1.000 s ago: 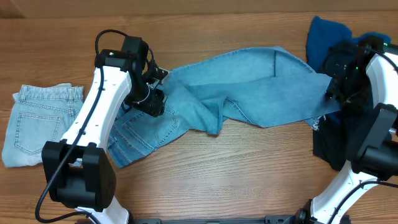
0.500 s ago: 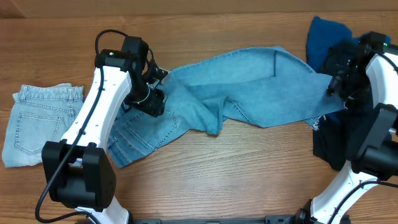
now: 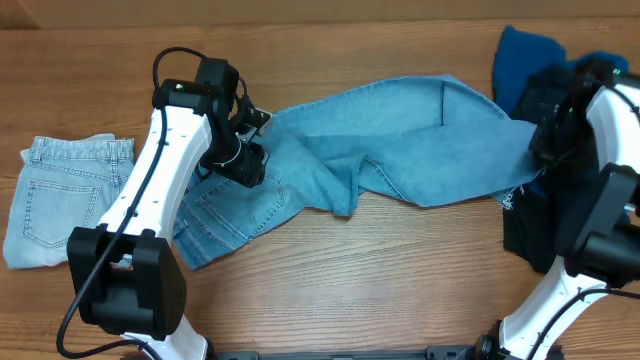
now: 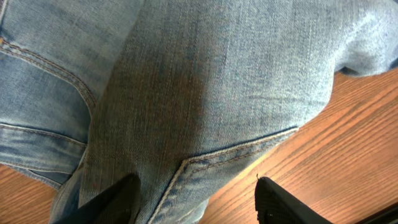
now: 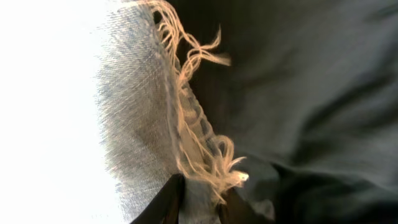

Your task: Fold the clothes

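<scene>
Long light-blue jeans lie crumpled across the table from left to right. My left gripper is open over the waist end, one finger over the denim, one over bare wood; the left wrist view shows a seamed pocket between the fingers. My right gripper is closing on the frayed hem at the right end of the jeans. Paler folded jeans lie at the far left. A royal-blue garment and a dark navy one lie at the right.
The wooden table shows bare wood along the front. The dark garment fills the right part of the background of the right wrist view. Both arm bases stand at the front edge.
The right gripper has shifted slightly at the hem on the right end of the jeans. The left arm and the jeans have not visibly moved.
</scene>
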You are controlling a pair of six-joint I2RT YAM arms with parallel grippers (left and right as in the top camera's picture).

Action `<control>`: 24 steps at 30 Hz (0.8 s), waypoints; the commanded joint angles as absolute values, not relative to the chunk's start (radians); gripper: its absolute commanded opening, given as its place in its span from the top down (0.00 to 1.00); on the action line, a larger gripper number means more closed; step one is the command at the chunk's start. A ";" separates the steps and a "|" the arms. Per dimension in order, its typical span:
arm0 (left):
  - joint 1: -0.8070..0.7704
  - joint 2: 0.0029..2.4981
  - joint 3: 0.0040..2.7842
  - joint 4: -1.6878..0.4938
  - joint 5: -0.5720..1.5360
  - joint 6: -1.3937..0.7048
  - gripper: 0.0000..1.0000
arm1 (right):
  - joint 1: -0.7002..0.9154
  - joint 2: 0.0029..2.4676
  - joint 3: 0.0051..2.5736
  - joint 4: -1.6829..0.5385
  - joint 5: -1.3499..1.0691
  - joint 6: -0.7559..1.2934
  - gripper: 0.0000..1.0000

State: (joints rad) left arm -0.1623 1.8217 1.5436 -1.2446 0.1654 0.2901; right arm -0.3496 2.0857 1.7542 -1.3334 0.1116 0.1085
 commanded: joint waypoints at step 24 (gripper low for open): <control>-0.163 1.825 1.540 -1.243 0.107 0.222 0.53 | -0.522 2.024 2.010 -1.408 0.169 0.279 0.96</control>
